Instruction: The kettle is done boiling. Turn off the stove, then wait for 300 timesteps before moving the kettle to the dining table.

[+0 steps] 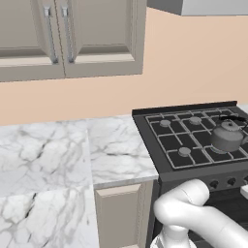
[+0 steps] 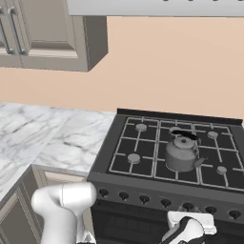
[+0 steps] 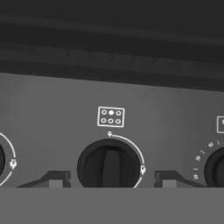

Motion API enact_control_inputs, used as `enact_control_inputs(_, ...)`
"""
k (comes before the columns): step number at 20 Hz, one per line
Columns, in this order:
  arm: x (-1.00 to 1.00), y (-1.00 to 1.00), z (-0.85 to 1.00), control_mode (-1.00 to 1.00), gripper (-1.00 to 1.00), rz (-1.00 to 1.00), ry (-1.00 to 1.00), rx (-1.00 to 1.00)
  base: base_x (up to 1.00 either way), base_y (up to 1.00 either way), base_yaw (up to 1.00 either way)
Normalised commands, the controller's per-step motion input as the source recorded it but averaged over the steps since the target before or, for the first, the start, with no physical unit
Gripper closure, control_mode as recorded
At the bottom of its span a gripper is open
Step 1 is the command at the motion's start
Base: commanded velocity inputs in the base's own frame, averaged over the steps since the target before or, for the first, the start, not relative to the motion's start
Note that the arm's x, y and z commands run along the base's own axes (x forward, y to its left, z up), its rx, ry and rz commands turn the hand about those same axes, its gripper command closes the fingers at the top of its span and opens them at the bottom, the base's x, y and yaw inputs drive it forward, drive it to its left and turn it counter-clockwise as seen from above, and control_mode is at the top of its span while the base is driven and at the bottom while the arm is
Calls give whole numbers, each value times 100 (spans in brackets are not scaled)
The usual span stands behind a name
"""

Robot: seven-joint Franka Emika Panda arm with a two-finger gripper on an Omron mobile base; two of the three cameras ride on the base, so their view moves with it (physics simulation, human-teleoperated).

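We are at the front of the stove (image 2: 162, 157), working the row of knobs to shut off the burner. In the hand view our gripper (image 3: 107, 179) has its two fingertips (image 3: 54, 179) standing apart on either side of the middle knob (image 3: 109, 168), clear of its rim, so the jaws are open and hold nothing. The knob's ridge stands upright toward the mark above it, which we judge may be the off position, though we cannot tell for sure. The kettle (image 2: 182, 153) sits on the grate, over a burner toward the front. To do this well, we should confirm the burner is off, back away squarely without brushing the knob, and then wait.
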Motion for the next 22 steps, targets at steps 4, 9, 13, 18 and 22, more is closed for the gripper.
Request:
enact_control_inputs(4, -29, -2, 6, -100, -100, 0, -14, 0, 0, 0, 0)
enact_control_inputs(9, -23, 0, 22, -100, -100, 0, -15, 0, 0, 0, 0)
enact_control_inputs(13, -21, 0, 40, -100, -100, 0, -17, 0, 0, 0, 0)
enact_control_inputs(18, -11, 0, 45, -100, -100, 0, -14, -2, 0, 0, 0)
enact_control_inputs(22, 0, 0, 50, -100, -100, 0, -11, -5, 0, 0, 0)
